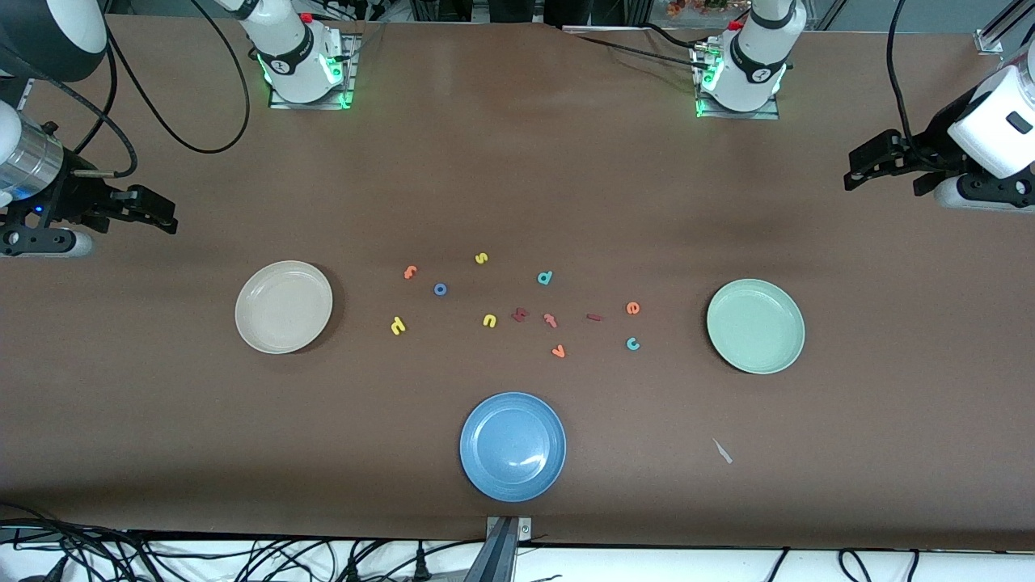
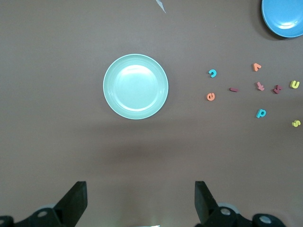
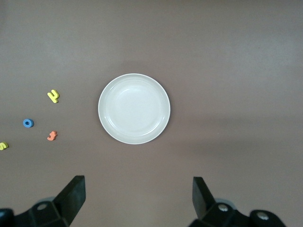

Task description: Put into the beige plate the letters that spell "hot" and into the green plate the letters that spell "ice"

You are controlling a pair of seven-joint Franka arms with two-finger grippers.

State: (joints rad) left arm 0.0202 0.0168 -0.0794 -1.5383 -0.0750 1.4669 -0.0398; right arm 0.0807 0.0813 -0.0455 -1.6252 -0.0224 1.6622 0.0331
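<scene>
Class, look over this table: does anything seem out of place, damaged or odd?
One thing: a small pale scrap lies on the table, nearer the camera than the green plate. It matches neither letters nor plates, so it looks like stray litter.

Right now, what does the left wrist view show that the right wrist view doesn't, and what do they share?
Only the left wrist view: the green plate, part of the blue plate, and the teal c, orange e and red i.
Only the right wrist view: the beige plate, yellow h, blue o and orange r.
Both: an empty plate on the brown table, with that arm's own open fingers.
</scene>
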